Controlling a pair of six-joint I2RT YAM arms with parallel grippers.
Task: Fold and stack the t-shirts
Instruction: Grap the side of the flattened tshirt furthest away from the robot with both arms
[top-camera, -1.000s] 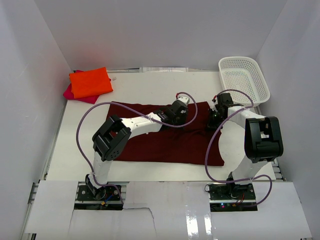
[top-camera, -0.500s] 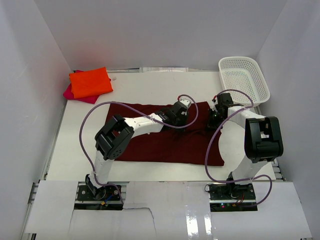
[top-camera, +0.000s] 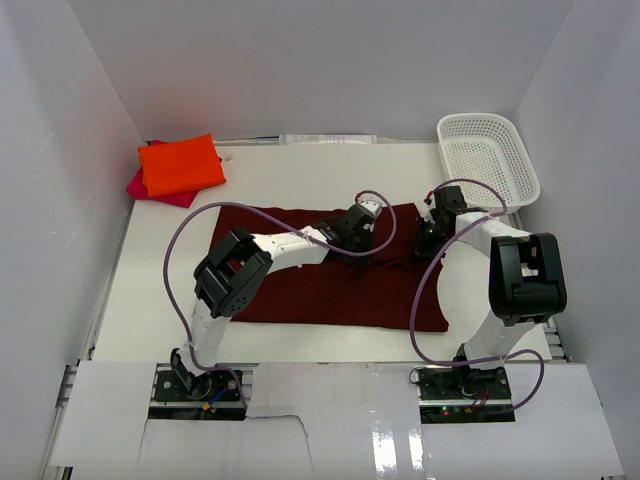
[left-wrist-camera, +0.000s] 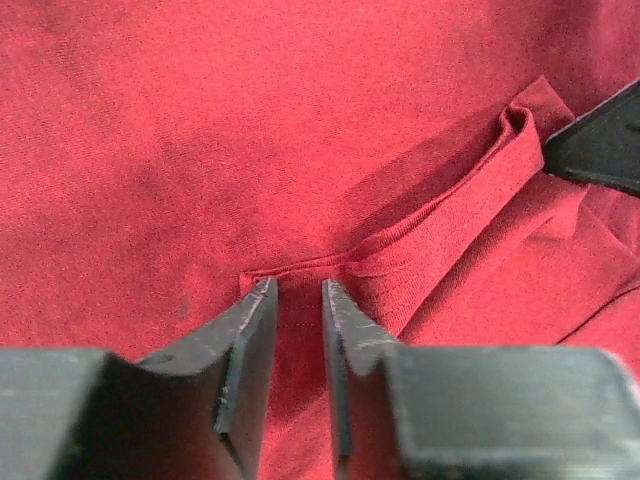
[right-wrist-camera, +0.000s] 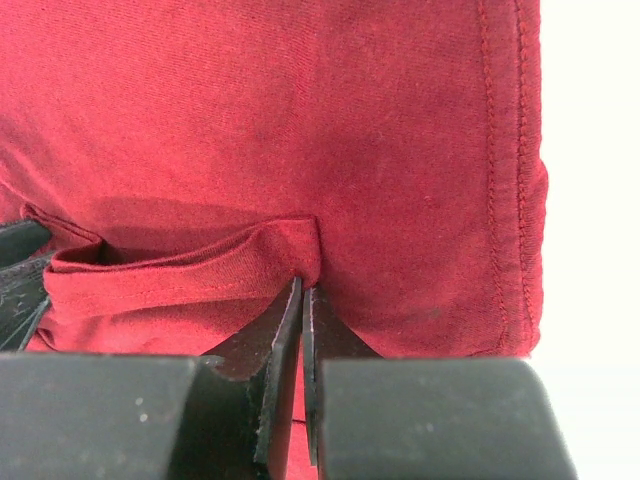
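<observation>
Maroon t-shirt is lying spread mid-table. Orange t-shirt is sitting on the magenta t-shirt at 10 o'clock. Right gripper is clenching a fold of the maroon cloth. Left gripper is straddling the fold's ridge with jaws narrowly apart (nothing pinched yet). Risk: the left is catching only the ridge lip, so a lift would probably slip on that side and skew the fold.

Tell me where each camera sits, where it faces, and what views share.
Top: above, behind the robot, looking down on table, maroon shirt, orange shirt, basket; left arm, right arm show.
Left wrist: looks down past left gripper, jaws apart, at a shirt fold.
Right wrist: looks down past right gripper, pinching that fold.
All three share the maroon shirt.
</observation>
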